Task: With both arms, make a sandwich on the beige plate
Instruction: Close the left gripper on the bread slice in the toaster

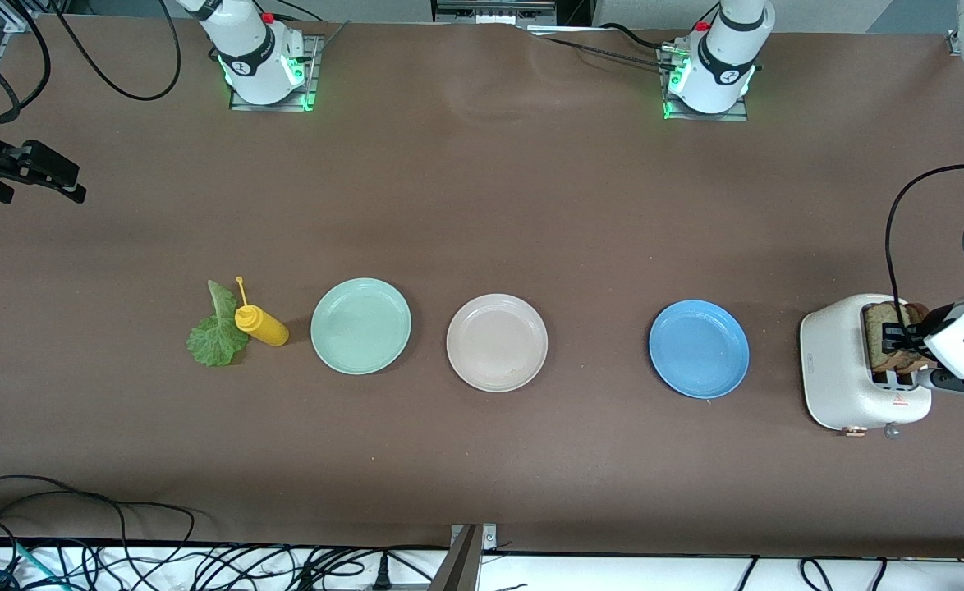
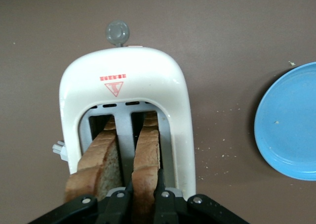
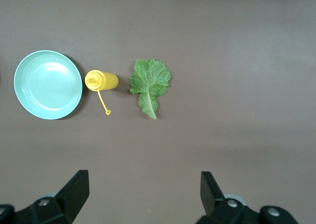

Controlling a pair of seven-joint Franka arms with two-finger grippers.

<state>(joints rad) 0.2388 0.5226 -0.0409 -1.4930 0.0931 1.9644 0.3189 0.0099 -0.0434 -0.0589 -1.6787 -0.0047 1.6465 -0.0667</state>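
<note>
1. My left gripper [image 2: 144, 197] is at the toaster [image 1: 839, 361], at the left arm's end of the table. The jaws are pinched narrow on the top edge of one bread slice [image 2: 146, 157]. The second slice [image 2: 98, 159] stands in the neighbouring slot, untouched.
2. Bread: light, slightly stiff and crumbly, I judge. The crust edge is the firmest hold, so a gentle squeeze and a straight pull upward should avoid tearing or snagging on the slot.
3. Beige plate [image 1: 497, 342]: bare, mid-table, at nine o'clock from the toaster in the front view, with the blue plate [image 1: 699, 348] between them.
4. My right gripper [image 3: 143, 189] hangs wide and empty over the right arm's end of the table, waiting.
5. Lettuce leaf [image 3: 149, 83]: limp, thin and easily bruised. I would take it by the pale stem. It lies just beside the yellow bottle [image 3: 101, 80], near the mint plate [image 3: 48, 84].
</note>
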